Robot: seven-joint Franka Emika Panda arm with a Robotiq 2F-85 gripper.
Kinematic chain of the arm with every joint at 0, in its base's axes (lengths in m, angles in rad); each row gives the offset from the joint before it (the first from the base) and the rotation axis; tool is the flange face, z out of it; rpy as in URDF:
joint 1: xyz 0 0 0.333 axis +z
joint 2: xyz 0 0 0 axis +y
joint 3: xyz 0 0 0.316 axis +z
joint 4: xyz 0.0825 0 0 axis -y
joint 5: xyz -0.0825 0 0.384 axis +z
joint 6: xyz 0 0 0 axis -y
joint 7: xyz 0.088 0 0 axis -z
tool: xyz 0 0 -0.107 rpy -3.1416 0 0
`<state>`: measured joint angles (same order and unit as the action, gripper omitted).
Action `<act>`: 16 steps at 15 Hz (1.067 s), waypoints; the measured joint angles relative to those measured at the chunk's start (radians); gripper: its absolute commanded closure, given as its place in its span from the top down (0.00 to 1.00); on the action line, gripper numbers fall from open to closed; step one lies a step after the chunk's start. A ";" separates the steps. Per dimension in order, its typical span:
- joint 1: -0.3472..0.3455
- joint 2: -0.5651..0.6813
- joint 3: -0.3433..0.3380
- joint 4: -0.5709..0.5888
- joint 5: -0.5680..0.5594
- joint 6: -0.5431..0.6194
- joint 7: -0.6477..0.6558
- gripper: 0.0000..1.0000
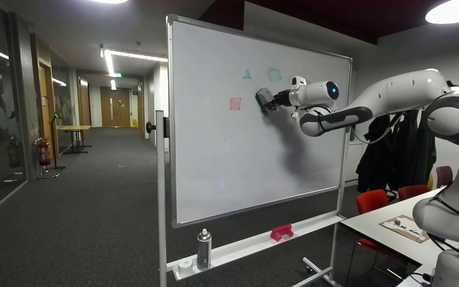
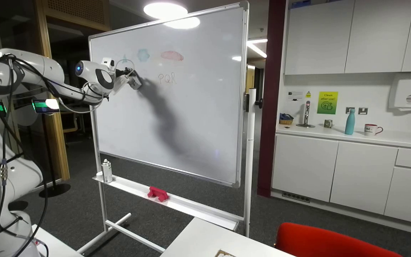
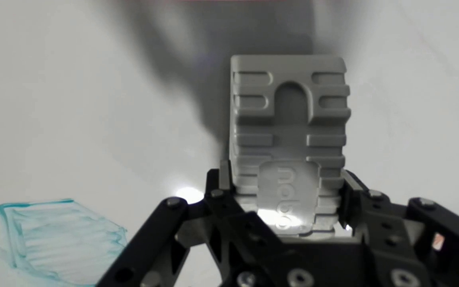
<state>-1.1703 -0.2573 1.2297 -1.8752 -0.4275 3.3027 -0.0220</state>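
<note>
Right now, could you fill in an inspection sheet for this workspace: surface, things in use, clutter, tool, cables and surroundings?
Surface: upright whiteboard, marked with coloured shapes and the letters PQR.
Things in use: grey eraser, by the whiteboard; whether it touches is unclear.
Clutter: spray can, small white item and red object on the ledge below.
Tool: closed on the sides of the grey eraser.
Cables: black, looping along the arm.
Surroundings: table, red chairs, dark coats, kitchen counter.

eraser (image 3: 289, 135): grey | gripper (image 3: 288, 178): black | whiteboard (image 1: 229, 155): white | hexagon (image 3: 66, 243): teal, streaked | square (image 1: 235, 103): pink | chair (image 2: 326, 241): red | bottle (image 2: 350, 122): turquoise
</note>
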 measured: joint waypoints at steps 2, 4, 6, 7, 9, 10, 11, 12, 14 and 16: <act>-0.020 0.001 0.021 0.007 0.000 0.000 -0.018 0.34; -0.033 0.004 0.037 0.012 -0.002 0.000 -0.041 0.34; -0.047 0.006 0.052 0.015 -0.006 0.000 -0.063 0.34; -0.055 0.008 0.059 0.016 -0.008 0.001 -0.071 0.34; -0.071 0.008 0.070 0.023 -0.009 0.001 -0.080 0.34; -0.079 0.008 0.074 0.029 -0.009 0.001 -0.080 0.34; -0.086 0.008 0.076 0.036 -0.009 0.001 -0.080 0.34; -0.094 0.009 0.077 0.045 -0.009 0.001 -0.080 0.34; -0.109 0.009 0.079 0.065 -0.009 0.001 -0.080 0.34; -0.126 0.009 0.090 0.076 -0.009 0.001 -0.080 0.34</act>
<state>-1.2962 -0.2481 1.3193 -1.7994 -0.4364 3.3035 -0.1023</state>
